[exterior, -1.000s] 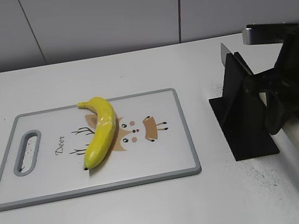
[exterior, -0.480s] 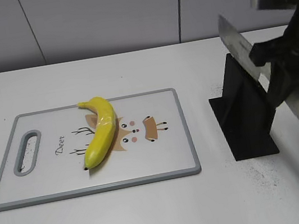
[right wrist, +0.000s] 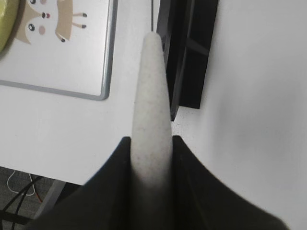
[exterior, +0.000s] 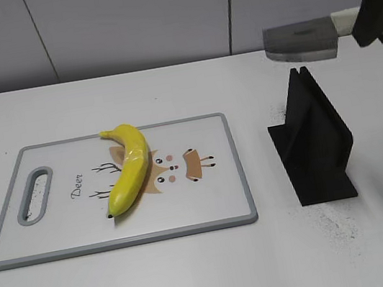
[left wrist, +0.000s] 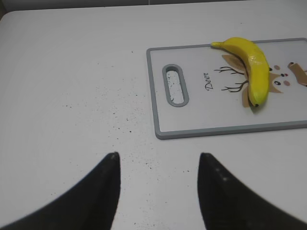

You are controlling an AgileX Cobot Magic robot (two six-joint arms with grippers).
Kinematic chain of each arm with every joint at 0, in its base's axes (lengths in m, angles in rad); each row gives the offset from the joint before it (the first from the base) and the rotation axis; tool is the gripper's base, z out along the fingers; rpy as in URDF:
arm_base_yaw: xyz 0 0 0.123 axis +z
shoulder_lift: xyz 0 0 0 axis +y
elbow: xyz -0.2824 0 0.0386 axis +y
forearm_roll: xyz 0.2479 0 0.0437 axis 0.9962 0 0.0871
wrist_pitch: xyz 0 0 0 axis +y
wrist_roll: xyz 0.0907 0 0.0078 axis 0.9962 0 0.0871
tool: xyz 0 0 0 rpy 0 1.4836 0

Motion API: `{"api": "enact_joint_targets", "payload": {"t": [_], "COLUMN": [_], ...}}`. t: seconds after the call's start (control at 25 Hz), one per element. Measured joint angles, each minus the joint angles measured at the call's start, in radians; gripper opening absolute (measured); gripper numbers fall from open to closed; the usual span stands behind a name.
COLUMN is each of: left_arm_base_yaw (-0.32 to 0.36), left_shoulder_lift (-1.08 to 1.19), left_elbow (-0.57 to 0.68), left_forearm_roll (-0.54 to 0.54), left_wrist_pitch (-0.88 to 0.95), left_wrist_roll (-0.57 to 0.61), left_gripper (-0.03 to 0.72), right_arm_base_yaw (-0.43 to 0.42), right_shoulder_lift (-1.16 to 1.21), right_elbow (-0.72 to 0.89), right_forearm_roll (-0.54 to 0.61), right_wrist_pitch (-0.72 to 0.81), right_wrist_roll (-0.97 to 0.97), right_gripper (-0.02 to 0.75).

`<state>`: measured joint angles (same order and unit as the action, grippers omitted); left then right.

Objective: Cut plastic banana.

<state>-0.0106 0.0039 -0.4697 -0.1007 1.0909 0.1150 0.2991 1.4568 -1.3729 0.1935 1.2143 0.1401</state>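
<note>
The plastic banana [exterior: 128, 166] is glossy yellow and lies across the white cutting board [exterior: 208, 199], over the left part of its deer print. It also shows in the left wrist view [left wrist: 252, 69] and at the corner of the right wrist view [right wrist: 4, 19]. My right gripper [exterior: 373, 13] is shut on the pale handle [right wrist: 152, 86] of a knife. It holds the knife high above the black knife stand [exterior: 315, 138], with the blade [exterior: 301, 42] level and pointing left. My left gripper [left wrist: 158, 155] is open and empty over bare table, left of the board [left wrist: 201, 115].
The black stand sits on the table right of the board, with dark specks around its base. It also shows in the right wrist view [right wrist: 189, 48], beside the board's corner [right wrist: 72, 62]. The table's front edge and cables show below it [right wrist: 24, 191].
My right gripper has lifted the knife up out of the black stand and turned it, so the blade went from slanting down in the stand to level above it.
</note>
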Motion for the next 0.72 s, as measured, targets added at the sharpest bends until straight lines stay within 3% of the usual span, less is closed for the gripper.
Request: {"api": "enact_joint_targets", "payload": {"t": [0.36, 0.6, 0.72], "left_arm_base_yaw": [0.000, -0.001, -0.002], "left_shoulder_lift": [0.042, 0.259, 0.404], "left_elbow": [-0.076, -0.189, -0.260], "left_forearm_roll": [0.001, -0.052, -0.113], "left_wrist_pitch": [-0.116, -0.240, -0.301], "left_wrist_roll": [0.049, 0.179, 0.254], "left_gripper": [0.499, 0.499, 0.499], "right_arm_base_yaw": [0.000, 0.000, 0.000], "right_shoulder_lift": [0.000, 0.004, 0.019], "right_elbow": [-0.144, -0.151, -0.152], "right_forearm_roll": [-0.003, -0.002, 0.057], "right_wrist_pitch": [0.006, -0.070, -0.116], "right_wrist_roll": [-0.162, -0.442, -0.656], "right_gripper": [0.164, 0.164, 0.164]}}
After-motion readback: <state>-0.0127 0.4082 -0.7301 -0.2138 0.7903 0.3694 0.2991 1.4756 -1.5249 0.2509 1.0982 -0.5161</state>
